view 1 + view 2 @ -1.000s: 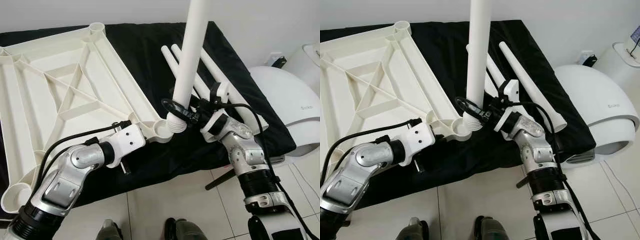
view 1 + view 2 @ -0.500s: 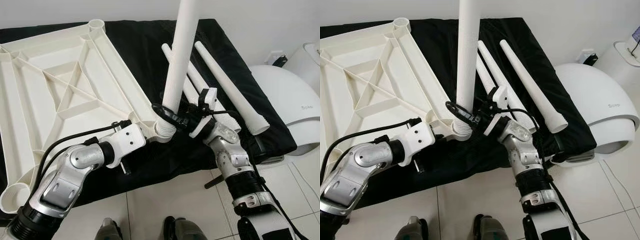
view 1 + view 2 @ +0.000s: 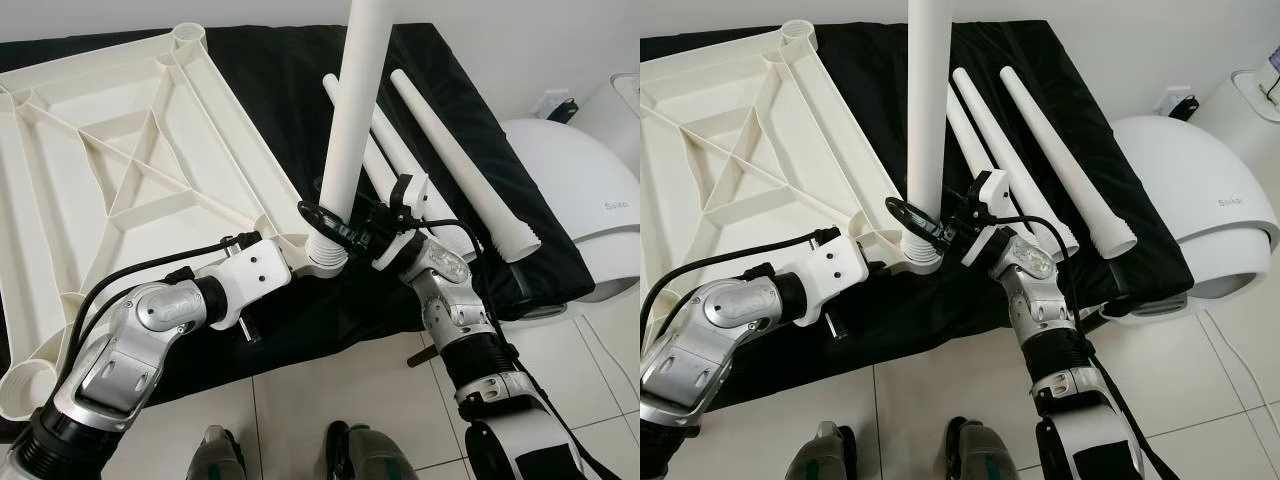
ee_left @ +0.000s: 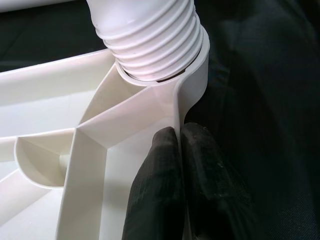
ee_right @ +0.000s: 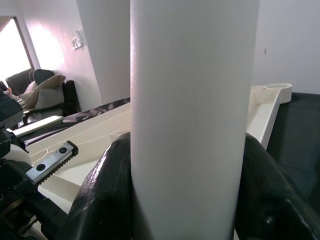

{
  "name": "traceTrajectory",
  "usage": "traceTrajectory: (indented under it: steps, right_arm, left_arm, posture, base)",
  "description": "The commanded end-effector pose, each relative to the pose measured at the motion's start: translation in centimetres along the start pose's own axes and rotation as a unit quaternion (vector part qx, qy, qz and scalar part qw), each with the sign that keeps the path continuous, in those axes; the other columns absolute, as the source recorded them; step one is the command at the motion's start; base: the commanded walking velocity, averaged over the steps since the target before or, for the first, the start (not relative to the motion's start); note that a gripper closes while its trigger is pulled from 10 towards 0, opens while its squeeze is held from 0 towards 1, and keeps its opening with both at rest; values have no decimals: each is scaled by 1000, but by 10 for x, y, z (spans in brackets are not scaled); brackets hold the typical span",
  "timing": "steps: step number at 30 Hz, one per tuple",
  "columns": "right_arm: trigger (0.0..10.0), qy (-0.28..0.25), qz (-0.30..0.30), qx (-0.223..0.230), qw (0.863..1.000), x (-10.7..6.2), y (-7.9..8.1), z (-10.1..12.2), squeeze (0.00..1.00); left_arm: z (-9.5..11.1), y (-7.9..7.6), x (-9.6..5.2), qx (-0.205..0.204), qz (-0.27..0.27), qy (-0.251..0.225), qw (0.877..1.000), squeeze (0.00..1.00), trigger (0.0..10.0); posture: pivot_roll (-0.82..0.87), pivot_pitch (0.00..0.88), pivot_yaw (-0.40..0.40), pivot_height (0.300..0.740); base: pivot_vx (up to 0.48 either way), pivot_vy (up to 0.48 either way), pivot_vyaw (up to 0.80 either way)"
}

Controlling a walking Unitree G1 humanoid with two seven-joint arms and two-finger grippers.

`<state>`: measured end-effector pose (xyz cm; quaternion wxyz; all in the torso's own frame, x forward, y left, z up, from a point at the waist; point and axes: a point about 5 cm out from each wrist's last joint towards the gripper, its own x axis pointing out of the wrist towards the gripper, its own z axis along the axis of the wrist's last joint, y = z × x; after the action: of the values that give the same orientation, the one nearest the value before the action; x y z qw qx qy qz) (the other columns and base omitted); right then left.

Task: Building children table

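Leg [image 3: 350,120] now upright in socket [image 4: 192,75] — right gripper [image 3: 335,222] clamped.

- Under me is a floor of pale square tiles [image 3: 300,420] with dark joints;
- a black cloth [image 3: 280,90] covers the low surface before me;
- behind it stands a plain white wall [image 3: 500,40];
- at my right sits a rounded white appliance [image 3: 580,200]

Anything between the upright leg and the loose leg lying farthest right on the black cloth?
Two more loose legs, side by side on the black cloth, lie between the upright leg and the farthest loose leg; clearest in the right eye view.
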<state>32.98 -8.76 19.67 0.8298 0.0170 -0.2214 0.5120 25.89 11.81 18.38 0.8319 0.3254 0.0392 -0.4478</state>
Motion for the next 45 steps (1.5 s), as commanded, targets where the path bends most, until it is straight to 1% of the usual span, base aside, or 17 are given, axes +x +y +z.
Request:
traceTrajectory:
  steps: [1, 5, 10, 20, 24, 39, 45]
  right_arm:
    - [10000, 24, 4, -1, 1000, -4, 2, -9, 0]
    - [10000, 23, 8, -3, 1000, -5, 4, -10, 0]
    - [10000, 21, 25, -13, 999, -7, 12, -10, 0]
    - [10000, 20, 38, -21, 999, -9, 16, -9, 0]
    - [10000, 21, 50, -26, 998, -14, 20, -6, 0]
    - [10000, 26, 73, -43, 996, -22, 29, 1, 0]
    - [10000, 31, 75, -41, 996, -27, 33, 3, 0]
  left_arm:
    - [-12, -3, -4, -17, -3, 30, 999, 0, 10000]
    - [-11, -3, -5, -17, -2, 30, 999, 0, 10000]
    - [-10, -2, -6, -18, -1, 31, 999, 0, 10000]
    - [-9, 0, -6, -18, 0, 31, 999, 0, 10000]
    - [-8, 0, -7, -17, 1, 30, 999, 0, 10000]
    - [-7, 1, -7, -17, 0, 29, 999, 0, 10000]
    - [-7, 1, -8, -16, -2, 30, 999, 0, 10000]
  posture:
    - [112, 261, -29, 740]
    - [114, 264, -29, 740]
    - [112, 265, -29, 740]
    - [109, 266, -28, 740]
    - [110, 263, -28, 740]
    - [99, 256, -20, 740]
    - [100, 262, -17, 740]
  base:
    - [0, 0, 0]
    - [0, 0, 0]
    - [0, 0, 0]
    - [0, 0, 0]
    - [0, 0, 0]
    - [0, 0, 0]
    - [0, 0, 0]
